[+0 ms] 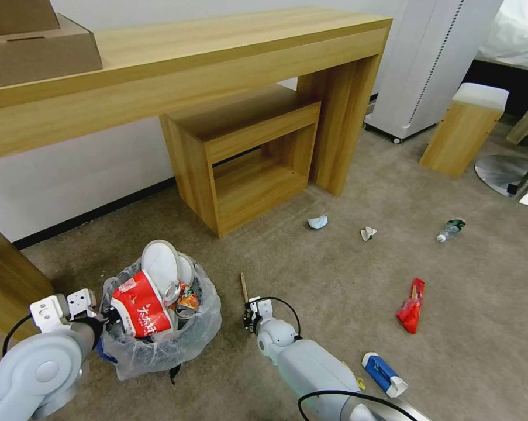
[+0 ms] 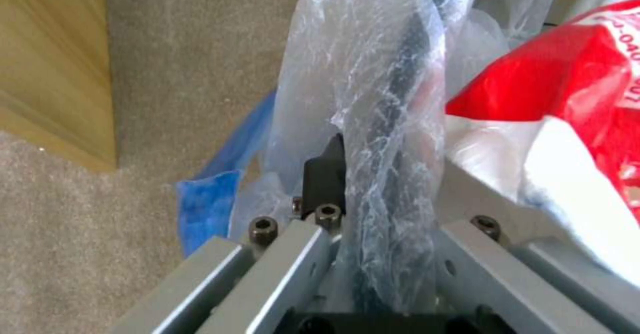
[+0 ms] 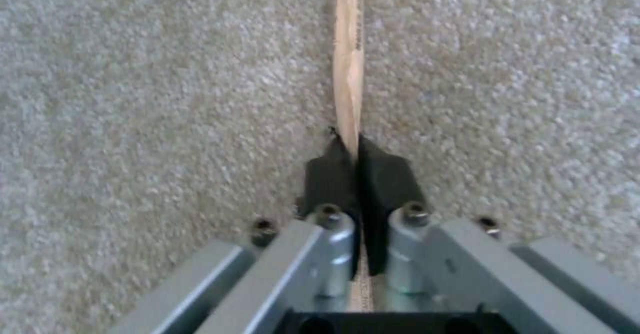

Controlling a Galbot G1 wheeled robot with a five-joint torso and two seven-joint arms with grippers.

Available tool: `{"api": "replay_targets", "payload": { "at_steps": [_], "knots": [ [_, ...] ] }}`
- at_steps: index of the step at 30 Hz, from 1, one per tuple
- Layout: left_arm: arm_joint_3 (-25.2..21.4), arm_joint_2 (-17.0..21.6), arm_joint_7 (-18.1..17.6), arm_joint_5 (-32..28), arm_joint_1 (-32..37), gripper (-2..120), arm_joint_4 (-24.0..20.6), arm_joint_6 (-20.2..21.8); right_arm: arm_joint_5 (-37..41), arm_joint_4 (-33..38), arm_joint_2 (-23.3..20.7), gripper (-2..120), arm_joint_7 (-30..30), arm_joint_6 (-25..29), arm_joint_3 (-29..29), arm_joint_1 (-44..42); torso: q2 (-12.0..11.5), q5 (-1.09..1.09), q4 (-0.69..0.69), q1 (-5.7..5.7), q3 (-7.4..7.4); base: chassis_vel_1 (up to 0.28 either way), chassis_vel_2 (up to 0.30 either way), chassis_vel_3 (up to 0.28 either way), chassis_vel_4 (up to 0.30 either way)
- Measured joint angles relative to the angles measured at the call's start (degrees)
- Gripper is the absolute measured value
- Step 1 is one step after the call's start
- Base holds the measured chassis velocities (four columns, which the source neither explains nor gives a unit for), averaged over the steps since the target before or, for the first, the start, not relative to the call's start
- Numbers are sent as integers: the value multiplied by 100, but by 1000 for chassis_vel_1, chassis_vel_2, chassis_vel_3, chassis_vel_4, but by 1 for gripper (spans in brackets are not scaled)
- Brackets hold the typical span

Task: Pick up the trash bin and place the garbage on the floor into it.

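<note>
Two grips are confirmed. Your left gripper (image 2: 373,214) is clamped on the trash bin's (image 1: 158,327) bagged rim, the bin already holding slippers and wrappers. Your right gripper (image 3: 357,174) is pinched on the wooden stick (image 3: 348,63) just above the floor (image 1: 334,275). Outstanding, near to far: blue wrapper (image 1: 383,374), red wrapper (image 1: 411,307), tissue wads (image 1: 368,233), bottle (image 1: 449,230).

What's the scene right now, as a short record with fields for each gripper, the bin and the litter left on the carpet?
left gripper: shut on the rim of the trash bin
right gripper: shut on the wooden stick, low at the floor
bin contents: red wrapper, white slippers
litter on floor: blue wrapper, red packet, bottle, two tissue wads
</note>
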Motion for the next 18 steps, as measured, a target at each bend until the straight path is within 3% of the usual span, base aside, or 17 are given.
{"api": "replay_targets", "payload": {
  "at_steps": [6,11,13,14,16,17,18],
  "knots": [
    [19,6,-4,-18,-10,0,26,0,101,286,-191,0,28,-5,4,-9,0,-3,-3,0,-1,0,0,0,0],
    [24,-8,-4,-44,-2,0,90,23,80,1212,-709,0,60,196,148,-184,0,-3,-4,0,-1,0,0,0,0],
    [-6,0,-5,-90,22,0,102,37,-233,1677,-979,0,-465,1006,283,-241,0,-4,-6,0,-2,0,0,0,0],
    [-6,0,-5,-90,22,0,102,37,-233,1677,-979,0,-465,1006,283,-241,0,-4,-6,0,-2,0,0,0,0],
    [-32,10,-4,-150,40,0,95,50,-310,1939,-1188,0,-1688,2422,393,-208,0,-4,-6,0,-2,0,0,0,0],
    [-32,10,-4,-150,40,0,95,50,-310,1939,-1188,0,-1688,2422,393,-208,0,-4,-6,0,-2,0,0,0,0],
    [-50,21,-26,-254,42,0,77,64,-224,2069,-1276,0,-2296,3004,424,-168,0,-4,-5,0,-2,0,0,0,0]
  ]
}}
